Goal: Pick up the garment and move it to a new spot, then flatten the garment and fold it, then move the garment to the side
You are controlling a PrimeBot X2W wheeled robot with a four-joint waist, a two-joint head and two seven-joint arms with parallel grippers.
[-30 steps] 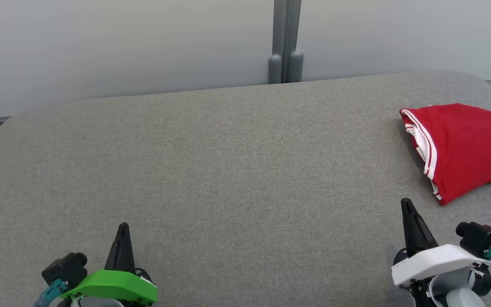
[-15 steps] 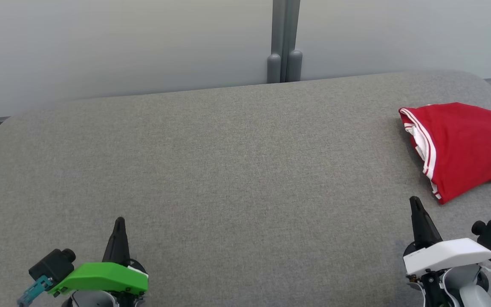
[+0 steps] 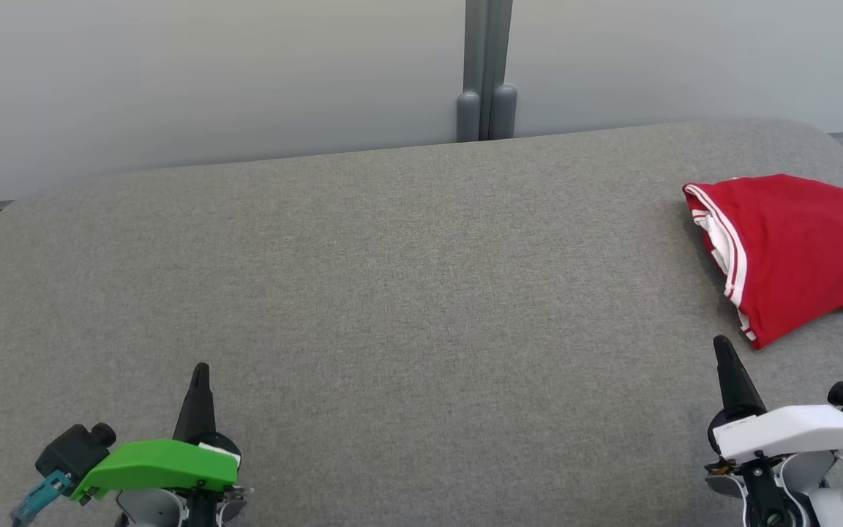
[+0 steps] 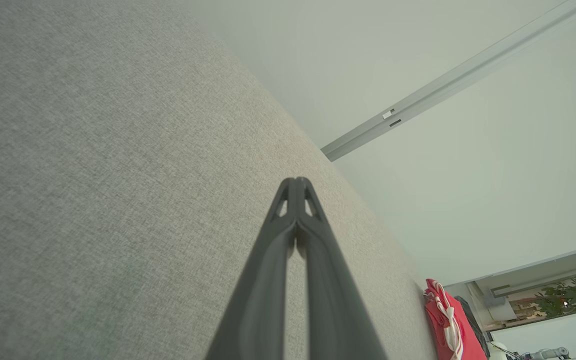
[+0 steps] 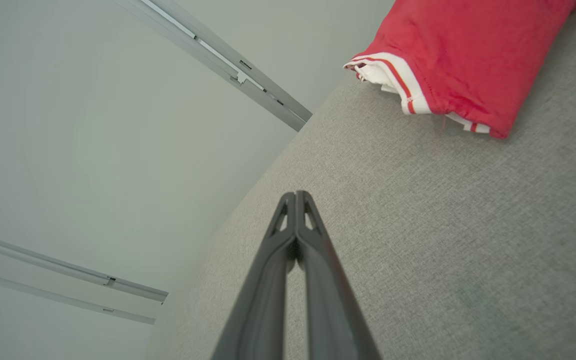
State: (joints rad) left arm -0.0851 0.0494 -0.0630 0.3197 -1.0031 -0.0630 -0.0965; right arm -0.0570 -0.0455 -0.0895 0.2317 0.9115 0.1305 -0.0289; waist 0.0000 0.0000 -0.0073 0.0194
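The garment is red with white-striped trim and lies folded at the right edge of the grey cushioned surface. It also shows as the garment at the top right of the right wrist view and the garment far off in the left wrist view. My right gripper is shut and empty, just in front of the garment's near corner without touching it. My left gripper is shut and empty at the lower left, far from the garment. In the wrist views, the left gripper and right gripper show their fingers pressed together.
A pale wall with a grey vertical post stands behind the surface. The cushion's rounded far edge runs along the wall. Wide grey fabric stretches between the two grippers.
Both grippers have drawn apart toward the lower corners, the left one leftward and the right one rightward. The garment has stayed where it lies.
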